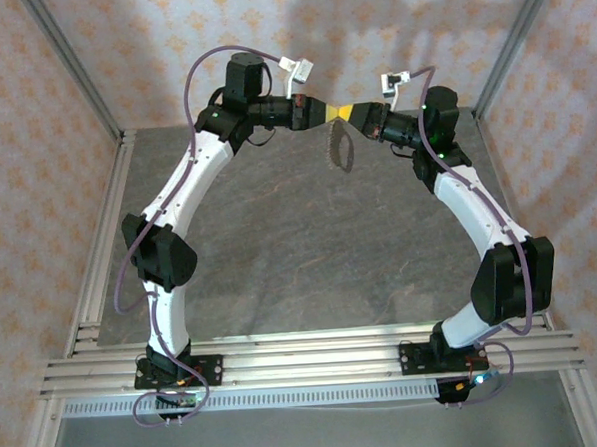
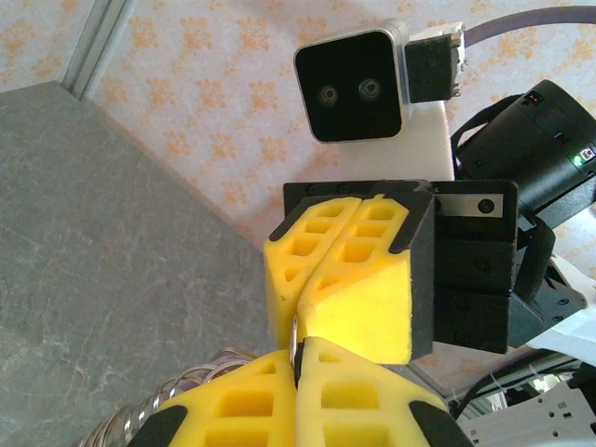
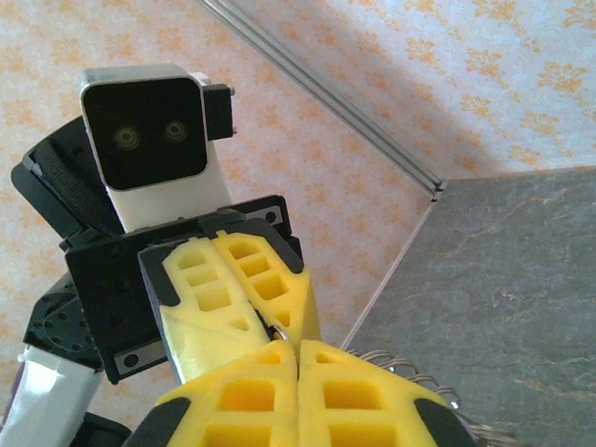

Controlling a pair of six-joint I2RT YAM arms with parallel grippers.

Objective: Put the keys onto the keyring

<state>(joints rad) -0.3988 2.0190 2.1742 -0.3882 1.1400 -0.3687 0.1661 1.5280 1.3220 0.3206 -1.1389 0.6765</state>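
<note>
**Q:** Where are the two arms?

**A:** Seen from above, both arms are raised over the grey stone-patterned table (image 1: 280,254) and arch inward. The left gripper (image 1: 323,112) and the right gripper (image 1: 349,112) meet tip to tip near the back wall, high above the surface.

**Q:** Where is the keyring?

**A:** The keyring (image 1: 341,146) hangs in the air just below the point where the yellow fingertips touch. It is a loop with a ridged, coiled stretch down one side, and it is well clear of the table. The left wrist camera shows the silvery coil at the lower left, beside that arm's own fingers (image 2: 223,410). The right wrist camera shows the coil at the lower right.

**Q:** What is the left pincer doing?

**A:** Its foam fingers are pressed together. A thin sliver of the keyring's metal shows in the seam at their tips, so it is pinching the ring.

**Q:** And the right pincer?

**A:** Its fingers are also squeezed together, with only a hairline seam between them. Its tips butt against the left pair. I cannot tell whether anything is caught between them.
</note>
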